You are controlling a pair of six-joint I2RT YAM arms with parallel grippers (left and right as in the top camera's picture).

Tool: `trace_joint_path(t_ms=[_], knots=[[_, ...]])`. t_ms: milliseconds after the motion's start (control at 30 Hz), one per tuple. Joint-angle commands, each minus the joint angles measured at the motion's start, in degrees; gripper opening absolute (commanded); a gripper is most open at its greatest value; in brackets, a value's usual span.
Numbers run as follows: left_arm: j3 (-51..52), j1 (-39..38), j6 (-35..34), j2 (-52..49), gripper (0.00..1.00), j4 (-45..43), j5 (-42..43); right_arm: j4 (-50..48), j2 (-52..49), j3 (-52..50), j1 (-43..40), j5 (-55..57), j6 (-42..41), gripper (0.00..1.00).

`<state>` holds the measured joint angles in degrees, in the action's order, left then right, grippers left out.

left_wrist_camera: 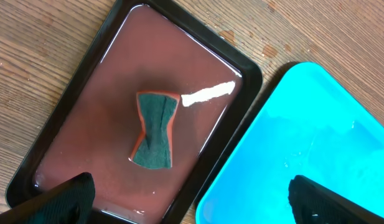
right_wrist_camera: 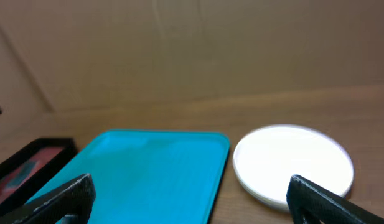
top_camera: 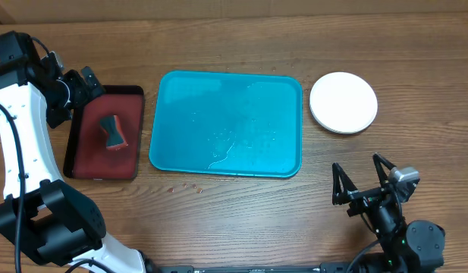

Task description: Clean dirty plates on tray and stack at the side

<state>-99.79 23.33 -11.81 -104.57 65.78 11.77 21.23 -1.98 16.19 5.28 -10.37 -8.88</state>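
Left tool (left_wrist_camera: 192, 208) released over sponge (left_wrist_camera: 155, 130) in red tray (left_wrist_camera: 86, 130); right tool (right_wrist_camera: 188, 202) released; teal tray (top_camera: 180, 114) wet; white plate (top_camera: 343, 102) beside it.

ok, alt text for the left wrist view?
A green-topped orange sponge lies in the middle of a dark red, black-rimmed tray on a wooden table. The corner of a teal tray sits beside it at right; the left gripper is open, its fingertips in the bottom corners.
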Motion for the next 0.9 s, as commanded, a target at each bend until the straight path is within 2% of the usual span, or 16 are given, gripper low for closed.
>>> trace_joint_path(t_ms=[0, 200, 333, 533, 700, 867], knots=[[-0.4, -0.2, -0.2, -0.1, 1.0, 0.0, 0.0, -5.7, 1.8, -4.7, -1.3, 2.0, 0.4, 1.0], [-0.4, -0.2, -0.2, -0.1, 1.0, 0.0, 0.0, -19.7, 1.8, -11.8, -2.5, 2.5, 0.4, 1.0], [-0.4, -0.2, -0.2, -0.1, 1.0, 0.0, 0.0, -25.0, 1.8, -15.5, -2.5, 4.8, 0.4, 1.0], [-0.4, -0.2, -0.2, -0.1, 1.0, 0.0, 0.0, -24.0, 1.8, -15.7, -3.6, 8.8, 0.4, 1.0], [-0.4, -0.2, -0.2, -0.1, 1.0, 0.0, 0.0, -19.0, 1.8, -15.7, -5.0, 9.5, 0.6, 1.0], [-0.4, -0.2, -0.2, -0.2, 1.0, 0.0, 0.0, -16.3, 1.8, -15.7, -4.9, 9.7, 6.1, 1.0]])
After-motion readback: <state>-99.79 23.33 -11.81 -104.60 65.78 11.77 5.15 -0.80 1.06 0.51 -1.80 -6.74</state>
